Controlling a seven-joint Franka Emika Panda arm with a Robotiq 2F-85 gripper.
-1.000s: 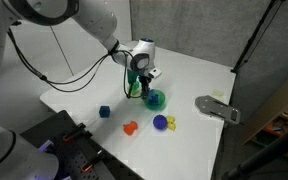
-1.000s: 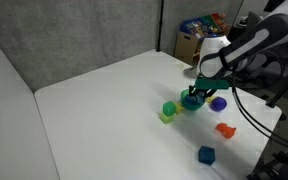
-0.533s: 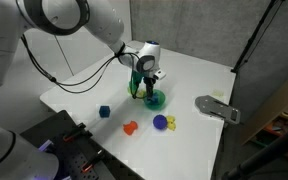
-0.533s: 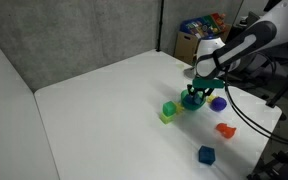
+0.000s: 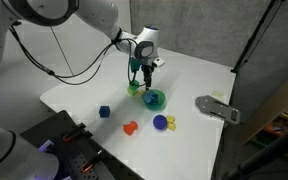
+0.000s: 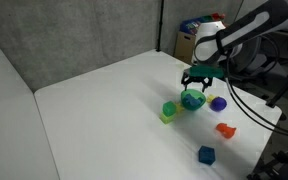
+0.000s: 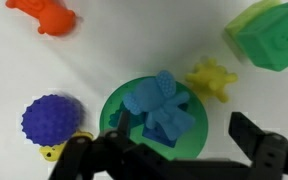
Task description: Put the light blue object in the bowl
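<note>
The light blue object (image 7: pixel 156 104) lies inside the green bowl (image 7: pixel 113 101), free of the fingers. In the wrist view my gripper (image 7: pixel 182 126) is open, one dark finger on each side of the bowl and above it. In both exterior views the gripper (image 5: pixel 144 64) (image 6: pixel 199 78) hangs a short way above the bowl (image 5: pixel 155 100) (image 6: pixel 193 101) with nothing held. From the outside views the object's blue shows plainly inside the bowl.
A green block (image 5: pixel 134 88) (image 7: pixel 269 35) sits beside the bowl, with a yellow toy (image 7: pixel 212 78) close to its rim. A purple ball (image 5: pixel 161 122) (image 6: pixel 218 103), an orange toy (image 5: pixel 130 127) and a dark blue cube (image 5: pixel 104 112) lie nearer the table's edge. A grey device (image 5: pixel 217 108) rests on the table.
The gripper has opened, let go of the light blue object into the bowl, and risen a little above it.
</note>
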